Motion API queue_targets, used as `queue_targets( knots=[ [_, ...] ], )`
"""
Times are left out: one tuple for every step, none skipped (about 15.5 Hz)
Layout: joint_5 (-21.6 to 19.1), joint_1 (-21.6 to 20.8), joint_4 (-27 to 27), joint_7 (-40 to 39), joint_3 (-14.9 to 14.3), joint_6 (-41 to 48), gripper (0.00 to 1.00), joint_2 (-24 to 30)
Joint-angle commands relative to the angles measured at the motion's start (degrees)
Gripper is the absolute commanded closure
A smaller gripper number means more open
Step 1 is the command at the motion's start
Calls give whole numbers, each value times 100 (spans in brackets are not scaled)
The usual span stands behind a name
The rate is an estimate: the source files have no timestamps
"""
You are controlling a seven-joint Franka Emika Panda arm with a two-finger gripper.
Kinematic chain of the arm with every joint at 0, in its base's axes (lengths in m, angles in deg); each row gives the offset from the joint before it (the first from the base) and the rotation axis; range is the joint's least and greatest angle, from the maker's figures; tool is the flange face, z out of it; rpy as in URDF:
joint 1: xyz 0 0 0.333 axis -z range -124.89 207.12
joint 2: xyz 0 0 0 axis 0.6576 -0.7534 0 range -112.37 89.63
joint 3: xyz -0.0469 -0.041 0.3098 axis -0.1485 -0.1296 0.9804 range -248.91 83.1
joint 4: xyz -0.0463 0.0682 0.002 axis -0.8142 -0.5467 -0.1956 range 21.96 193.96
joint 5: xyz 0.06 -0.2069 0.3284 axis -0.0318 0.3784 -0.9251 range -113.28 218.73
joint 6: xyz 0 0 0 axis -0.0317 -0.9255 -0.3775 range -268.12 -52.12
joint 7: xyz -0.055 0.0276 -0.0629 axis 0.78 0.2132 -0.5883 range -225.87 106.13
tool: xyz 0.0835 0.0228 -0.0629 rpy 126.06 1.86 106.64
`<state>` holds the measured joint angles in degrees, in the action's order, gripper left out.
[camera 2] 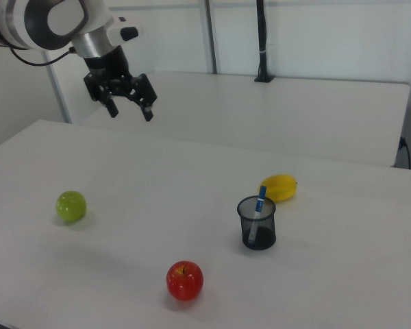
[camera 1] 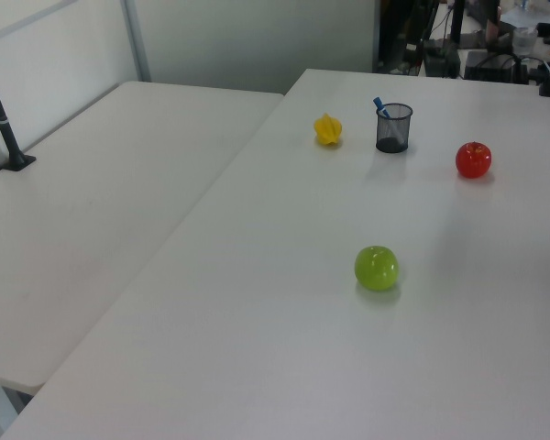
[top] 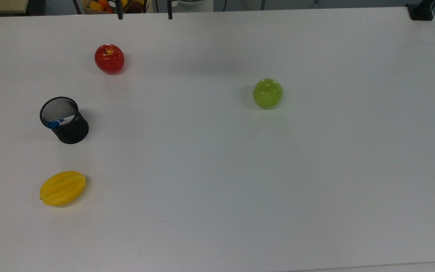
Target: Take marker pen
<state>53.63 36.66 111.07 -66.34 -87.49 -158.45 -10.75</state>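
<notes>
The marker pen [top: 59, 122] has a white barrel and a blue cap, and it leans inside a black mesh cup [top: 70, 130] at the top view's left. In the right view the marker pen [camera 2: 259, 202] sticks out of the mesh cup [camera 2: 257, 229] with its blue end up. The left view has the marker pen [camera 1: 379, 107] in the mesh cup [camera 1: 393, 130] at the far side of the table. My gripper [camera 2: 131, 112] hangs open and empty, high above the table at the right view's upper left, far from the cup. Its fingertips [top: 119, 15] poke in at the top view's upper edge.
A red apple [top: 109, 58] lies beyond the cup, a yellow star-shaped fruit [top: 62, 187] on its near side, and a green apple [top: 267, 93] toward the table's middle. A second white table [camera 1: 92, 211] adjoins at the left view's left. A black post [top: 421, 9] stands at the corner.
</notes>
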Motion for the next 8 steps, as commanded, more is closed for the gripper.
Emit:
queue_targets(
  knots=[
    [42,216,207,-47,-191,-750,0,61],
    [50,260,225,-47,-288,-952,0,52],
    [51,269,260,-47,-358,-1146,0,26],
    [59,304,330,-47,-411,-1365,0,-9],
    [59,331,392,-47,-447,-1602,0,-36],
    [59,375,479,-47,-464,-1822,0,-71],
    [59,410,541,-38,-517,-2016,0,-115],
    [59,454,568,-38,-569,-2209,2,-176]
  ],
)
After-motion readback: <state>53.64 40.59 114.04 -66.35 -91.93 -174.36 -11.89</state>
